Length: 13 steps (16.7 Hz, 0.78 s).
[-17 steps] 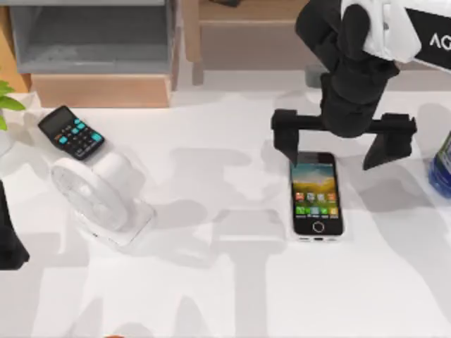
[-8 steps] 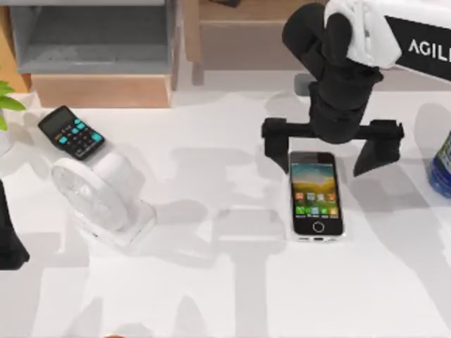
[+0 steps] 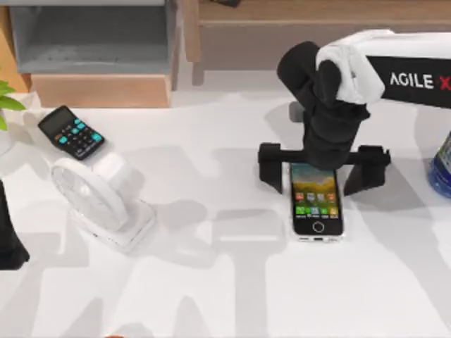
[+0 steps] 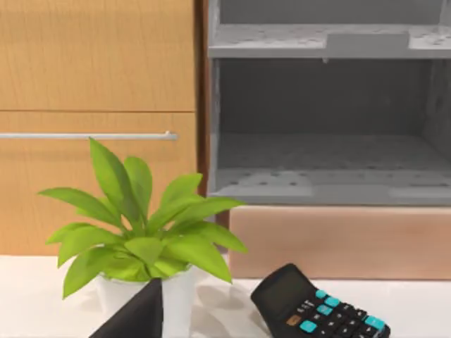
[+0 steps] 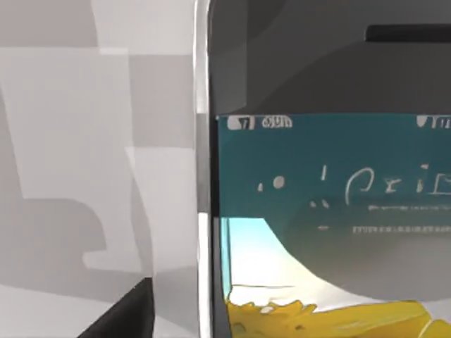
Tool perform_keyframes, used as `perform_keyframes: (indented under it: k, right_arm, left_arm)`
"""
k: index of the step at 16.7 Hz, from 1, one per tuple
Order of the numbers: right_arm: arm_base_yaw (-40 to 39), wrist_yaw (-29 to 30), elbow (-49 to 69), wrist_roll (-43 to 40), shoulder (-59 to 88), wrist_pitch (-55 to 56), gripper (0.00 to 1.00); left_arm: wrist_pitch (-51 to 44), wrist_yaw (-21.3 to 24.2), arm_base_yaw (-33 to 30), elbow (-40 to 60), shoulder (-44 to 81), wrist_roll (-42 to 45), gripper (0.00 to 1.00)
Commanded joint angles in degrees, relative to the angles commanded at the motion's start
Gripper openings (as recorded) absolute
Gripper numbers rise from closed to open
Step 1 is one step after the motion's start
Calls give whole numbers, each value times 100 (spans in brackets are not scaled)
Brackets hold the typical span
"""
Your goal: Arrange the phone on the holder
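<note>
The phone (image 3: 317,203) lies flat on the white table right of centre, screen up and lit, home button toward the table's front. My right gripper (image 3: 318,170) hangs over its far end, open wide, one black finger on each side of the phone and clear of its edges. In the right wrist view the phone (image 5: 324,183) is very close, with one dark fingertip (image 5: 125,318) beside its rim. The holder (image 3: 106,199), a white stand with a round plate, sits at the left. My left gripper (image 3: 8,239) is parked at the table's left edge.
A black calculator (image 3: 70,132) with teal keys lies at the back left, also the calculator (image 4: 317,310) in the left wrist view beside a potted plant (image 4: 144,243). A blue bottle (image 3: 442,165) stands at the right edge. A grey shelf unit (image 3: 91,35) and wooden cabinets line the back.
My right gripper has moved left and toward the table's front, coming down from behind the phone to straddle its far end. The phone, the holder and the left arm have not moved.
</note>
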<state>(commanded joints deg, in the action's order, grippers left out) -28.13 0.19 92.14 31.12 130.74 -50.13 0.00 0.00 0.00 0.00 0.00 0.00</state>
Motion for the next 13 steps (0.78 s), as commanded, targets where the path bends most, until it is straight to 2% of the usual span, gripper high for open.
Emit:
perform_keyframes:
  k: [3,13]
  right_arm:
    - [0,0,-1,0,1,2,100]
    - [0,0,-1,0,1,2,25]
  left_arm:
    - [0,0,0,0,0,0,100]
    - [0,0,0,0,0,0,100]
